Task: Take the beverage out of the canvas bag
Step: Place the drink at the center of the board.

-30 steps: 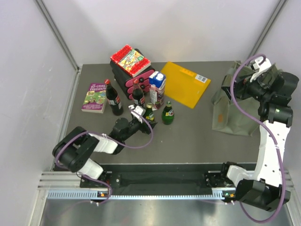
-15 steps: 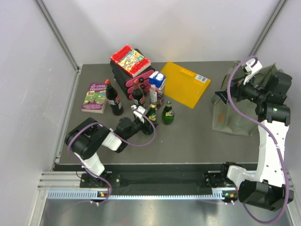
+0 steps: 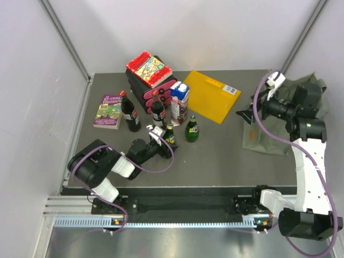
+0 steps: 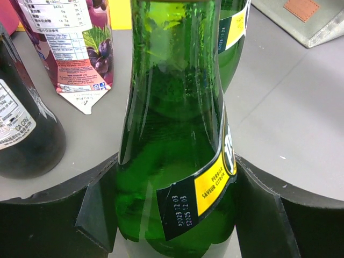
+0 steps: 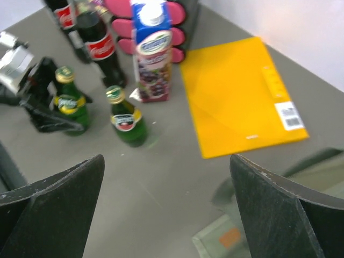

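Near-left on the desk (image 3: 226, 153), the left tool (image 4: 173, 212) clasps the upright green Perrier bottle (image 4: 177, 123), well left of the canvas bag (image 3: 269, 141); the right tool (image 3: 245, 114) gapes wide beside that bag.

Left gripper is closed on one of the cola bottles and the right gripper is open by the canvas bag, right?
Wrong bottle: the left wrist view shows the left gripper closed on a green glass bottle. The right gripper is indeed open by the canvas bag.
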Robot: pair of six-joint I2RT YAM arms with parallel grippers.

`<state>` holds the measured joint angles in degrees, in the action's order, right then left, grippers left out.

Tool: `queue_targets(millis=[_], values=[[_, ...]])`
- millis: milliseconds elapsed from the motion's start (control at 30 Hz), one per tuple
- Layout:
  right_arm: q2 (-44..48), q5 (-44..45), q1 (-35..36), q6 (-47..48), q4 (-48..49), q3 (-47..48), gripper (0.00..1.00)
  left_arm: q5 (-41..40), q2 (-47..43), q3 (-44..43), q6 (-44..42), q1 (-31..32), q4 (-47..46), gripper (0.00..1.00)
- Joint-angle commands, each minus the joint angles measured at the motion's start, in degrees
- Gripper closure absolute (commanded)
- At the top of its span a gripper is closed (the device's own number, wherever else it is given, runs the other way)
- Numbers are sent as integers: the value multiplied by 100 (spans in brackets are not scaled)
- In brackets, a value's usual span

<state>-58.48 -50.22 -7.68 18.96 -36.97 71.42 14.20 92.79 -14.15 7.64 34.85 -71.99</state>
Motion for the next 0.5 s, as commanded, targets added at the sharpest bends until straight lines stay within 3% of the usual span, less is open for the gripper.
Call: queue_targets(millis=[0,233,467], values=[[3,292,696,362,-302,39,0,118,-200,44,-17,-13,-2144,100],[-304,978,2523,714,-241,-207,1,136,-165,44,-34,-13,-2135,100],[-1515,1154,3755,636,40,416,13,189,-156,88,-43,-13,-2162,100]])
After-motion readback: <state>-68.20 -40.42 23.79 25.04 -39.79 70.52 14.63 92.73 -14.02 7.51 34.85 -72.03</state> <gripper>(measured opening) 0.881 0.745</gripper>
